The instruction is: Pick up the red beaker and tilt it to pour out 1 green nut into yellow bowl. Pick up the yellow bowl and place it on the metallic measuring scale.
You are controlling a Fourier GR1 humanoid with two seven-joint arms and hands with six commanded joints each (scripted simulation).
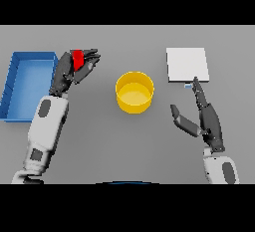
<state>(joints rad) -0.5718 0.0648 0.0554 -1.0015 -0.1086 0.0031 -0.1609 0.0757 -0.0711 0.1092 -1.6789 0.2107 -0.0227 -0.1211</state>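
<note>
The red beaker (77,59) shows partly between the fingers of my left hand (71,69), which is curled round it left of centre, just right of the blue bin. Most of the beaker is hidden by the fingers, and no nut shows. The yellow bowl (134,92) stands upright in the middle of the table, apart from both hands. The metallic measuring scale (187,64) lies flat at the back right. My right hand (206,119) is open, with straight fingers pointing at the scale's near edge and the thumb spread toward the bowl.
A blue bin (20,84) with raised walls sits at the far left, close beside my left arm. Grey table (124,146) stretches between the bowl and the near edge.
</note>
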